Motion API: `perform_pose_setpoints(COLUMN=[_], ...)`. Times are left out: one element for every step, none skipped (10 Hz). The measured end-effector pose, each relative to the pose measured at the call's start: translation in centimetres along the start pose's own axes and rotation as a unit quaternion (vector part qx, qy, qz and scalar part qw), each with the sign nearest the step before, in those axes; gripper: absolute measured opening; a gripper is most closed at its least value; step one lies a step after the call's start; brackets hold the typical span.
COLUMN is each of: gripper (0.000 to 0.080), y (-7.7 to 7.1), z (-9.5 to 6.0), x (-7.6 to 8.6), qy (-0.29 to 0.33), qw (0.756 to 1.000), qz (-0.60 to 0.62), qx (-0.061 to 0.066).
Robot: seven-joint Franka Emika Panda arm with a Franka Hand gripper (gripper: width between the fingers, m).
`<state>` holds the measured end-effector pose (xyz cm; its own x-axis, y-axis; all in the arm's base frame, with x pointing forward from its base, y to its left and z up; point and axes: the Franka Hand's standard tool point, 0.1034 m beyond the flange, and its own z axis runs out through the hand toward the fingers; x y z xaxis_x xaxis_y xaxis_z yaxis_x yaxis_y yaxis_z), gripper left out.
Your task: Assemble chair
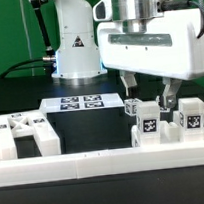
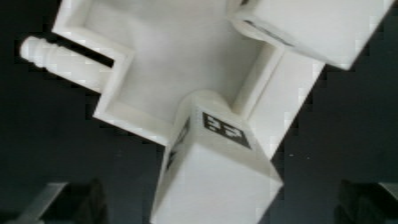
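Hovering open and empty, the jaws straddle a tagged square leg [image 2: 221, 165] of the chair [image 1: 169, 132], whose pieces sit on the table [image 1: 93, 131] at the exterior view's right, against a long white rail [image 1: 96, 168], seemingly lined up for a grasp.

The chunky white chair pieces [image 1: 151, 134] looked like smooth, slightly glossy plastic; the black desk [image 1: 92, 126] was matt, the white arm shell [image 1: 72, 37] glossy.

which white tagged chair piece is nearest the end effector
The upright white plastic tagged post directly below the end effector, in the middle of the exterior view's right cluster; the others stand aside.
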<state>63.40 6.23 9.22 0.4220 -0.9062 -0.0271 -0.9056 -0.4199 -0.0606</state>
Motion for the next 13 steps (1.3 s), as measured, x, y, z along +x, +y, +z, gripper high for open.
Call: perform_pose_setpoints(gripper=[0.0649, 0.0649, 0.0649, 0.0649, 0.0649, 0.0649, 0.0649, 0.0649, 0.0649, 0.0649, 0.0649, 0.0649, 0.0649], y=[0.15, 0.36, 0.37, 0.27, 0.33, 0.53, 1.00, 0.92, 0.92, 0.95, 0.96, 0.88, 0.95], z=[0.08, 0.19, 0.16, -0.06, -0.17, -0.38, -0.56, -0.43, -0.38, -0.36, -0.35, -0.34, -0.38], x=[-0.02, -0.08, -0.03, -0.11, -0.02, 0.15, 0.20, 0.16, 0.18, 0.20, 0.16, 0.01, 0.04], qy=[0.000, -0.001, -0.001, -0.002, -0.002, -0.002, 0.000, 0.000, 0.000, 0.001, 0.002, 0.003, 0.005], qw=[1.000, 0.999, 0.998, 0.997, 0.994, 0.987, 0.983, 0.984, 0.982, 0.980, 0.971, 0.956, 0.937], qz=[-0.019, -0.045, -0.057, -0.072, -0.110, -0.160, -0.183, -0.176, -0.187, -0.197, -0.240, -0.292, -0.350], qx=[-0.004, -0.011, -0.011, -0.010, -0.008, -0.005, -0.002, -0.003, -0.003, -0.004, -0.005, -0.004, -0.002])
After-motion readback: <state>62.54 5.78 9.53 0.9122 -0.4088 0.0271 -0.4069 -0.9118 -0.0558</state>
